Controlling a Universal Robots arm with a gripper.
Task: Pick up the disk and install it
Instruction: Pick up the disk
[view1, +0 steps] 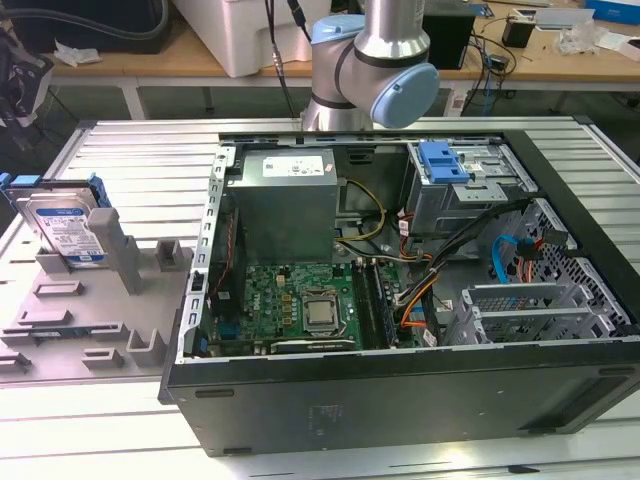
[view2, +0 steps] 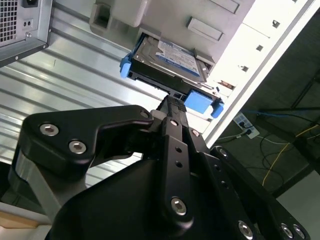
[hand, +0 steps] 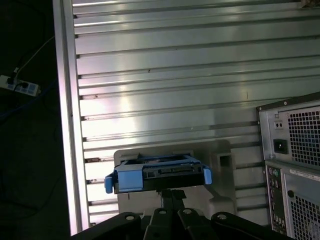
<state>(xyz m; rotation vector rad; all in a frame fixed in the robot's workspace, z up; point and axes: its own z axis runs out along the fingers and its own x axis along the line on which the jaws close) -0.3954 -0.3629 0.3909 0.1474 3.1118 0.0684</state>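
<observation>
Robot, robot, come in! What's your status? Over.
Pincer aimed at disk, close by. Disk standing on edge in grey holder beside the computer case, not yet installed. Nothing seen between them.

A ribbed aluminium bench (view1: 130, 160) spreads across the foreground, its slats catching bright glare. Behind it runs a pale wooden bench (view1: 150, 62) carrying a white box (view1: 240, 35). In the first wrist view a power strip (hand: 20, 86) lies on the dark floor (hand: 30, 165).
</observation>
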